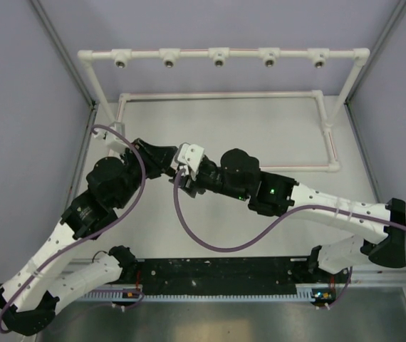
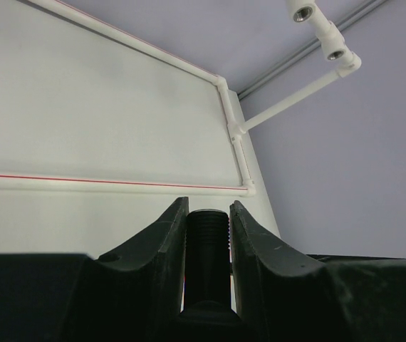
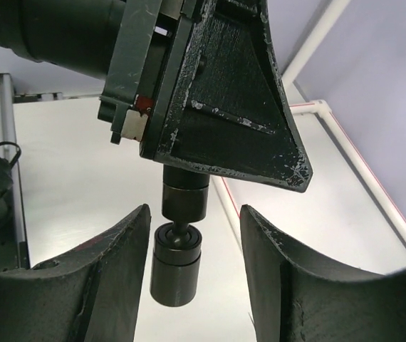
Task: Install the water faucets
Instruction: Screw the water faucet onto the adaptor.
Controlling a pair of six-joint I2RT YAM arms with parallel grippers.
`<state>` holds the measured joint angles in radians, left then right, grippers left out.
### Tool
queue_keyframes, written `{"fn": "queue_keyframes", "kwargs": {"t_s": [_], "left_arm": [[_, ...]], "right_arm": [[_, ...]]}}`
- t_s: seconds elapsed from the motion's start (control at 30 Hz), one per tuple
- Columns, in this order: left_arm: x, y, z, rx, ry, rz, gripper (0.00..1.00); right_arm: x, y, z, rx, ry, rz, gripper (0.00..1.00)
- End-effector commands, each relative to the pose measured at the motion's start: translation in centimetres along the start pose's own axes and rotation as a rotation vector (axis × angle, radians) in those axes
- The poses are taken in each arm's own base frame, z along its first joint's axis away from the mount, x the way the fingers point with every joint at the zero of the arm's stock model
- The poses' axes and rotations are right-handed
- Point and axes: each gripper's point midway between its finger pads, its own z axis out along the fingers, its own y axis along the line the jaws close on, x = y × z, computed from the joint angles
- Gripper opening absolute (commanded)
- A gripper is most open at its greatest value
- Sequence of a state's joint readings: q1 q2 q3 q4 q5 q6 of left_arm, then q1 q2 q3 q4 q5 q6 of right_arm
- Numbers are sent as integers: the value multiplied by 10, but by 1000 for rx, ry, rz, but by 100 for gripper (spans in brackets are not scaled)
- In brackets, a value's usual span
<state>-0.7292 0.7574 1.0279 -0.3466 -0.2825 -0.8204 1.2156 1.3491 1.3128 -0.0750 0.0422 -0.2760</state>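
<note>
My left gripper (image 2: 209,206) is shut on the threaded stem of a black faucet (image 2: 209,242), which stands upright between its jaws. In the right wrist view the left gripper (image 3: 224,121) hangs from above, and the faucet's stubby cylinder end (image 3: 178,267) sticks out below it. My right gripper (image 3: 194,214) is open, with its fingers on either side of that cylinder; the cylinder is nearer the left finger (image 3: 128,249). In the top view both grippers meet over the table's middle (image 1: 178,169), and the faucet is hidden there. No second faucet is in view.
The white pipe frame (image 1: 217,55) stands at the back with several metal-ringed sockets (image 2: 303,11) along its top rail, and its base loop (image 1: 324,128) lies on the table. A black rail (image 1: 217,274) runs along the near edge. Purple cables (image 1: 210,242) hang off both arms.
</note>
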Motion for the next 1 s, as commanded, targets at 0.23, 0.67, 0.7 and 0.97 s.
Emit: {"fn": "queue_keyframes", "kwargs": {"t_s": [0.23, 0.67, 0.7, 0.97], "left_arm": [[-33, -30, -8, 86, -94, -54, 0], [-32, -31, -10, 99, -94, -45, 0], [-33, -31, -11, 106, -95, -39, 0], [-19, -88, -57, 561, -79, 64, 0]], "right_arm": [[-27, -7, 13, 87, -38, -36, 49], [-18, -3, 22, 76, 14, -57, 0], [-17, 0, 21, 59, 22, -65, 0], [-17, 45, 7, -279, -12, 67, 0]]}}
